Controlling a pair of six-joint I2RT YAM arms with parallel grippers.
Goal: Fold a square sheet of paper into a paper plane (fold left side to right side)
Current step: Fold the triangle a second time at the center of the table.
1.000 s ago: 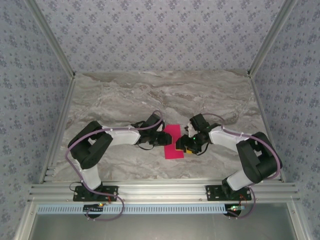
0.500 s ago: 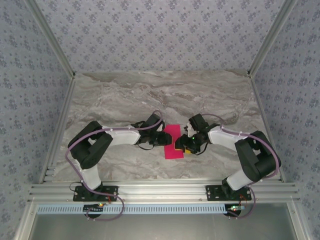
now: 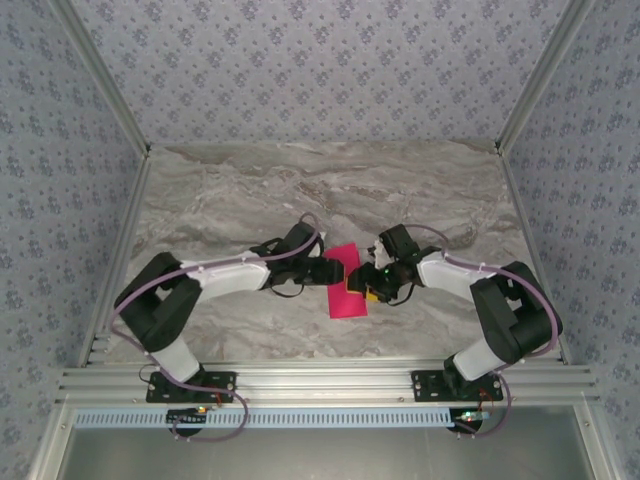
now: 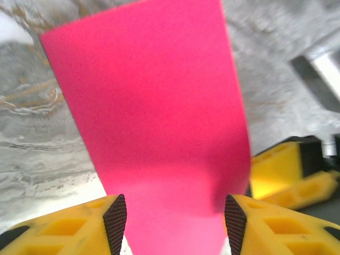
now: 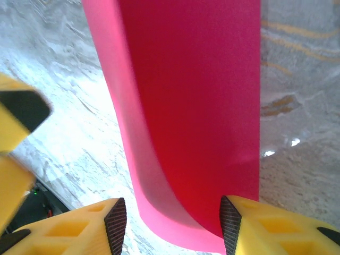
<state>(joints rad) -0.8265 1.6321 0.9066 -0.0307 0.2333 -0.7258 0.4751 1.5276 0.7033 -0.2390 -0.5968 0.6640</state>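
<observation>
Where the two arms meet over the grey-veined marble table (image 3: pixel 230 200), a thin magenta-pink sheet of paper (image 3: pixel 348 303) lies between them. It sits about midway between the table's left and right edges and closer to the near edge than to the far one. In the top view the sheet is a narrow upright strip, slightly tilted, and its near end lies flat and uncovered on the marble.

The left gripper (image 4: pixel 175 220) comes in from the sheet's left side. Its yellow fingers stand spread, with the black pads (image 4: pixel 116 217) well apart and the pink strip running out between them. The strip nearly fills the gap. Whether the pads touch the paper's edges cannot be told from the left wrist view.

The right gripper (image 5: pixel 169 218) comes in from the sheet's right side, just beside the left one. Its jaws are likewise spread, and the paper runs between them. In the right wrist view one long side of the sheet is a soft, rounded bend with no sharp crease, the upper layer curving over the lower. A strip of bare marble shows between that bend and the nearer pad. The opposite edge of the sheet lies against, or just beside, the other pad.

Each wrist view shows the yellow fingers of the other gripper close by at its margin.
</observation>
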